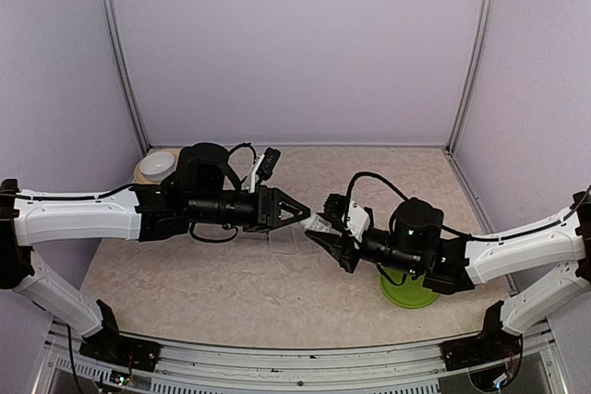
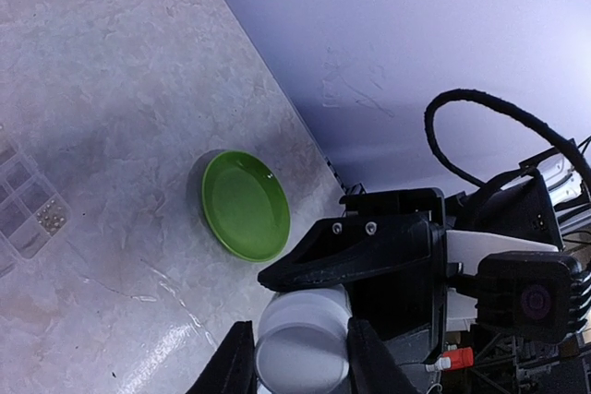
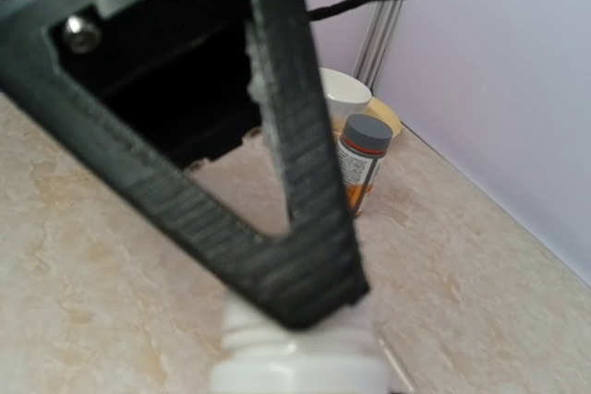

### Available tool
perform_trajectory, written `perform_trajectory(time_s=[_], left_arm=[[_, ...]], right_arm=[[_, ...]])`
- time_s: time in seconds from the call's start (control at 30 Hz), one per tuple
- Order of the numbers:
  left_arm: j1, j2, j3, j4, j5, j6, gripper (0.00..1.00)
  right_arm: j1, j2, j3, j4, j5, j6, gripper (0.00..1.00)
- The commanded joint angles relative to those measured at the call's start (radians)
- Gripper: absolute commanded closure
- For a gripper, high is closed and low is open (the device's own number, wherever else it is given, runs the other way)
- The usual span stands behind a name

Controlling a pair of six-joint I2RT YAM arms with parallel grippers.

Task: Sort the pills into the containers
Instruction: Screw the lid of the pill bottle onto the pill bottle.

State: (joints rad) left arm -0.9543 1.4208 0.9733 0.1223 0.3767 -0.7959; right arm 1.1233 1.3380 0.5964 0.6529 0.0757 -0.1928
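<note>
Above the middle of the table my two grippers meet over a small white bottle (image 1: 319, 224). My right gripper (image 1: 320, 233) is shut on its body. In the left wrist view my left gripper (image 2: 303, 364) has a finger on each side of the bottle's white cap (image 2: 301, 350), shut on it. In the right wrist view the bottle (image 3: 300, 362) sits at the bottom edge with its threaded neck showing, partly behind the left gripper's black finger (image 3: 277, 256). The clear compartment box, the containers (image 2: 20, 193), lies on the table below, with tiny pills (image 2: 53, 219) in one compartment.
A green plate (image 2: 245, 205) (image 1: 406, 291) lies on the table under the right arm. An orange-labelled bottle with a grey cap (image 3: 360, 161) and a white bowl (image 3: 342, 94) stand at the back left corner (image 1: 159, 165). Walls close in on three sides.
</note>
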Motion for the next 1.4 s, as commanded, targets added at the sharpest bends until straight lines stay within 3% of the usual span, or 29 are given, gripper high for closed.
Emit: perform_trajectory(time_s=[0.0,0.5,0.93,1.1,1.3,1.37], left_arm=[[-0.014,-0.002,0.004,0.083,0.059,0.038,0.71],[-0.072,-0.094,-0.071,0.278,0.217,0.311,0.77],[-0.132,-0.163,-0.07,0.253,0.299,0.497,0.77],[-0.153,-0.173,-0.062,0.237,0.295,0.522,0.78],[-0.152,-0.197,-0.052,0.207,0.181,0.454,0.39],[-0.149,-0.198,-0.037,0.184,0.154,0.411,0.34]], right_arm=[[0.01,-0.002,0.016,-0.005,-0.003,0.019,1.0],[0.009,-0.109,0.025,-0.041,-0.192,0.313,1.0],[0.004,-0.153,0.001,0.053,-0.435,0.711,1.0],[0.001,-0.166,-0.003,0.076,-0.469,0.772,1.0],[0.001,-0.187,0.016,-0.018,-0.412,0.62,1.0],[0.001,-0.198,0.029,-0.084,-0.373,0.537,1.0]])
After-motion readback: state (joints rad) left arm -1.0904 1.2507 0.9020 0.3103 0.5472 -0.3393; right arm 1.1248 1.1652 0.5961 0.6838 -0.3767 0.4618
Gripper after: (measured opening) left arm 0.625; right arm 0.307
